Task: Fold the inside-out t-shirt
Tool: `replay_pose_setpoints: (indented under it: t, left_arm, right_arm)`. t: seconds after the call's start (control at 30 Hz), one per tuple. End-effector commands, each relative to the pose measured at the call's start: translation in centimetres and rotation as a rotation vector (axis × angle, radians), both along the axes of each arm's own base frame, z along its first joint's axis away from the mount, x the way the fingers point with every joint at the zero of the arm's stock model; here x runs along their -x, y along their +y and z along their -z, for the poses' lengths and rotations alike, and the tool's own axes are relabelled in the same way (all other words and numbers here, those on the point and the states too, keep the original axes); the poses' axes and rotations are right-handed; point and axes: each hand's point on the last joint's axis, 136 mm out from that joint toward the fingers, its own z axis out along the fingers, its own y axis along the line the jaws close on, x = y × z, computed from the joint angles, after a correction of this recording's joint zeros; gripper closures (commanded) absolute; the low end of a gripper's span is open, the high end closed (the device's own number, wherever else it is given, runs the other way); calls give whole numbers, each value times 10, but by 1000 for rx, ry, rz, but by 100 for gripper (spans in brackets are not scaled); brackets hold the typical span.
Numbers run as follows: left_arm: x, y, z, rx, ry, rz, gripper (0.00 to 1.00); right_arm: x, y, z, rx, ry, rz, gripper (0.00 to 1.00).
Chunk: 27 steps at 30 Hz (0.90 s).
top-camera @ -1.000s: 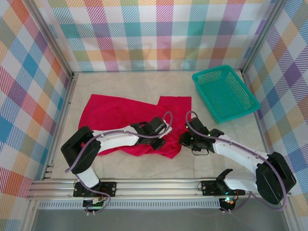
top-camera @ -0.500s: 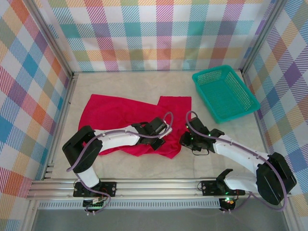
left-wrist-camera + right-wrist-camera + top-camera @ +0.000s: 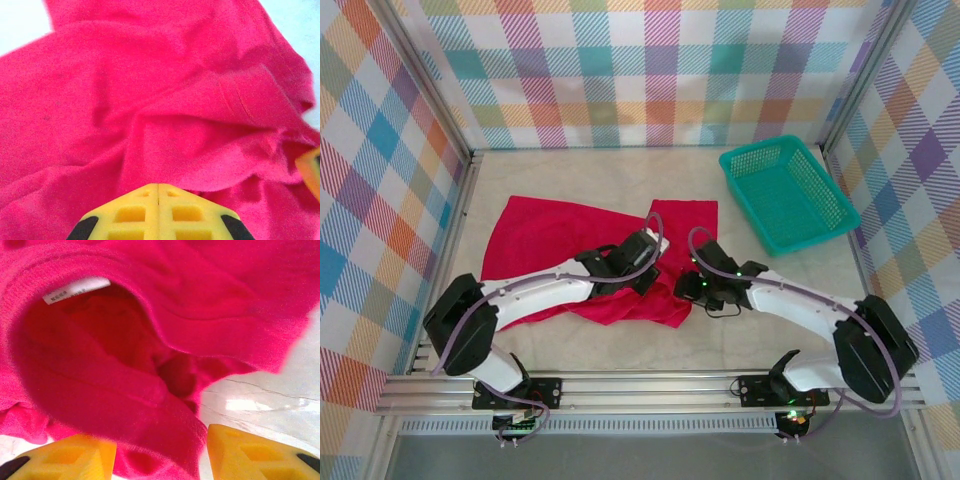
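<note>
Bare tabletop (image 3: pixel 590 175) lies open along the far wall and near edge; the crumpled bright red cloth t-shirt (image 3: pixel 535 235) covers centre-left, the teal mesh basket (image 3: pixel 785 195) blocks the far right corner.

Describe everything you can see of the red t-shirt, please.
The t-shirt is bright red, soft-looking cloth, lying crumpled and partly spread on the table, left of centre. A small white label shows inside the neck opening. The left gripper is shut, pinching a gathered fold; the open right gripper has the collar edge between its fingers.
</note>
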Motion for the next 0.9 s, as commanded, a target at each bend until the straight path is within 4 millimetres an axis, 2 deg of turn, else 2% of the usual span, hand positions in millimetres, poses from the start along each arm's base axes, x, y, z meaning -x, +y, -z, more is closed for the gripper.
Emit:
replay_pose_setpoints:
  t: [0.0,0.1,0.23,0.3,0.33,0.43,0.5,0.63,0.67,0.7,0.73,0.77,0.8,0.83,0.87]
  left_arm:
    - [-21,26,-19,15,-100,-195,100]
    - [-30,30,-20,-15,-78,-247,100]
    - [-43,27,-12,-53,-34,-295,100]
    - [-48,28,-10,-47,-10,-319,100]
    - [-51,28,-10,-37,2,-330,100]
    - [-57,32,-13,2,17,-365,100]
    - [-59,31,-17,25,31,-369,100]
    - [-61,32,-28,52,49,-366,100]
    - [-60,31,-31,58,55,-361,100]
    - [-59,32,-35,66,56,-360,100]
    - [-58,34,-40,68,52,-360,100]
    - [-58,37,-45,64,43,-363,100]
    - [-59,42,-52,56,31,-366,100]
    - [-60,46,-60,50,17,-370,100]
    - [-63,52,-71,42,-3,-376,100]
  right_arm:
    - [-12,19,-16,-35,-51,-19,48]
    - [-14,26,-28,-29,-82,-33,52]
    - [-9,36,-44,-20,-112,-49,65]
    - [-8,43,-47,-37,-119,-60,66]
    - [-8,45,-44,-32,-110,-64,64]
    - [-12,39,-25,44,-92,-59,46]
    - [-20,37,-13,89,-93,-55,39]
    - [-43,41,9,131,-93,-49,36]
    - [-49,42,12,131,-97,-40,38]
    - [-56,44,12,131,-100,-32,46]
    - [-61,45,9,129,-105,-28,58]
    - [-65,44,2,129,-117,-25,75]
    - [-69,43,-11,127,-138,-28,91]
    - [-70,42,-22,127,-156,-39,99]
    - [-72,40,-43,125,-188,-60,100]
